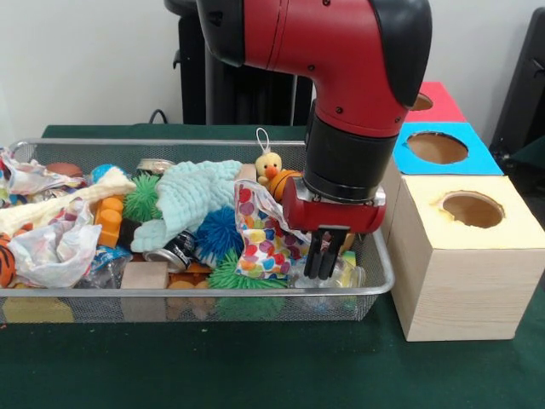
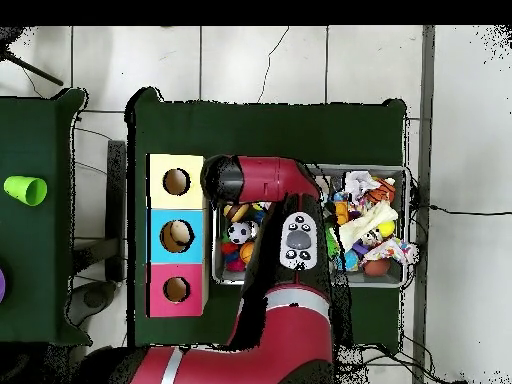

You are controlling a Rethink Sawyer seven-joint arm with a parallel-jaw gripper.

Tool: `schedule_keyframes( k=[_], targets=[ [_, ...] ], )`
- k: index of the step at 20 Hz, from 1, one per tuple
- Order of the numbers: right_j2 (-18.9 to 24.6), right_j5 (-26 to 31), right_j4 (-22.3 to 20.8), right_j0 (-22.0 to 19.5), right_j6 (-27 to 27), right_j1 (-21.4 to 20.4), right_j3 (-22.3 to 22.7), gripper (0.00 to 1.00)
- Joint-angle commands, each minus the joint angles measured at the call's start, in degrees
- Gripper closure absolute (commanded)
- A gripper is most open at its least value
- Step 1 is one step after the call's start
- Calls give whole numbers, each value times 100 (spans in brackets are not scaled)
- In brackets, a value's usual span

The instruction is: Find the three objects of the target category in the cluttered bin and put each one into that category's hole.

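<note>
I see the arm (image 1: 341, 77) coming down from the top of the front view, with the gripper (image 1: 324, 256) low at the right end of the bin (image 1: 196, 294), which fills the left and centre of the frame on the green desk (image 1: 255, 366). The dark fingers (image 1: 317, 254) hang close together just above the clutter, beside the polka-dot cloth (image 1: 260, 234); I cannot tell whether they hold anything or how far apart they stand. Two crinkly bags show at the left of the frame: one (image 1: 55, 247) at the bin's lower left, another (image 1: 30, 177) at its upper left corner. A third I cannot pick out. At right stand the boxes, yellow top (image 1: 473, 213) nearest, then blue (image 1: 438, 149) and red (image 1: 434, 100), each with a round hole. In the overhead view the arm (image 2: 285, 230) covers the bin's (image 2: 404, 225) left half.
</note>
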Motion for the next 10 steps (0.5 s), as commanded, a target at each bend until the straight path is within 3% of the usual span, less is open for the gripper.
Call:
schedule_keyframes(
  k=[1,10],
  targets=[
    [237,-556,-43,27,1051,-35,797,100],
    [210,-494,-22,14,938,-42,779,100]
  ],
)
